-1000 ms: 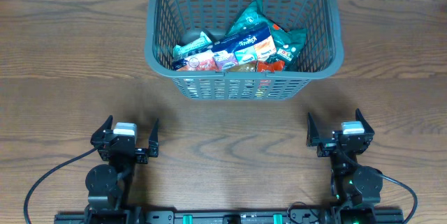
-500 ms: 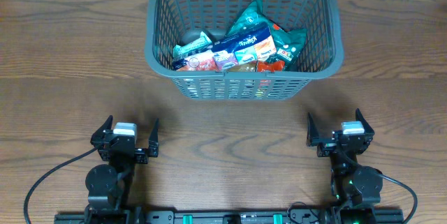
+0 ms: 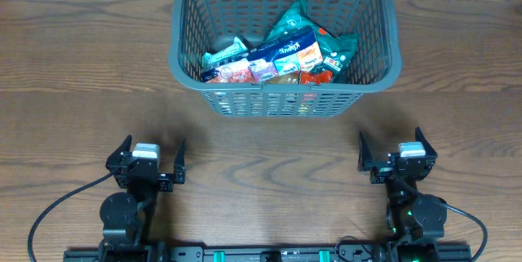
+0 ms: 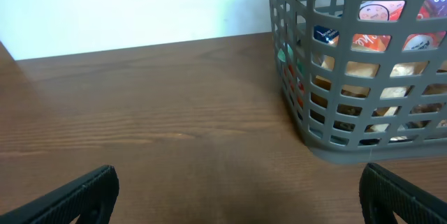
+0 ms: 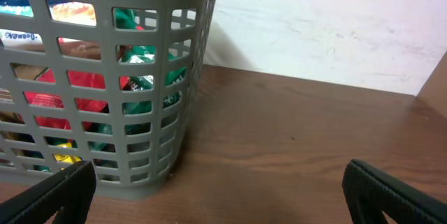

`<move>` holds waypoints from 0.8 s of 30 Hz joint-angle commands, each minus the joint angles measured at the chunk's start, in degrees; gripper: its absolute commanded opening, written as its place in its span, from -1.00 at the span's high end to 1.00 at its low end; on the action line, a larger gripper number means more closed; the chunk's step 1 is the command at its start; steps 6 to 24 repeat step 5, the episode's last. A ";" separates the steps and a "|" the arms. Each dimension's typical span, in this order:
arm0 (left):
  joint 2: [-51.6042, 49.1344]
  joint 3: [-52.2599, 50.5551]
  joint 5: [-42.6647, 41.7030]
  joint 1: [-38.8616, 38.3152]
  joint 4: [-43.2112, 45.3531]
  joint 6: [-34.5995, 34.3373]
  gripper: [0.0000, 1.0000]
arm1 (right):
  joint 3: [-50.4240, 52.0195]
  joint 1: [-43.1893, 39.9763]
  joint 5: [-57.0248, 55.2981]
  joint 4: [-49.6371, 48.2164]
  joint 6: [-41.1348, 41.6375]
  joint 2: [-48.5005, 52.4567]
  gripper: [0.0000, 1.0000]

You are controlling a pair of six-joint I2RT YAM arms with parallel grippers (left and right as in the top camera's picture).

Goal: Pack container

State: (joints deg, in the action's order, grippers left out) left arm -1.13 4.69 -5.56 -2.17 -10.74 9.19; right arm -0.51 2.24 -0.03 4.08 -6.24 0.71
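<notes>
Container (image 3: 277,103) stands at the middle of the desk's (image 3: 73,66) far edge, its long axis running along that edge. It lies ahead of both arms, well apart from either. From the left gripper (image 3: 153,148), at the near edge, it is forward and to the right. From the right gripper (image 3: 391,139), also at the near edge, it is forward and to the left. Neither arm is clearly nearer, the right perhaps by a little. Both sets of fingers are spread wide and hold nothing.

It is a dark grey basket with slotted lattice walls and a thick rim. Several packets are piled inside, toward its near wall: a blue one (image 3: 281,56) on top, green ones (image 3: 289,24) behind it and red showing beneath. Every packet visible is already inside, so the packing looks close to done.
</notes>
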 commanded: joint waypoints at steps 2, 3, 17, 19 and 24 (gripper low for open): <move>-0.24 -0.72 0.02 -0.26 -2.10 -0.31 -0.97 | 0.20 0.52 -0.59 0.20 1.07 -0.42 -0.98; -0.24 -0.72 0.02 -0.26 -2.10 -0.31 -0.97 | 0.20 0.52 -0.57 0.20 1.07 -0.42 -0.98; -0.24 -0.72 0.00 -0.26 -2.10 -0.31 -0.97 | 0.20 0.52 -0.59 0.20 1.07 -0.42 -0.99; -0.24 -0.72 0.00 -0.26 -2.10 -0.31 -0.97 | 0.20 0.52 -0.59 0.20 1.07 -0.42 -0.99; -0.24 -0.72 0.00 -0.26 -2.10 -0.31 -0.97 | 0.20 0.52 -0.59 0.20 1.07 -0.42 -0.99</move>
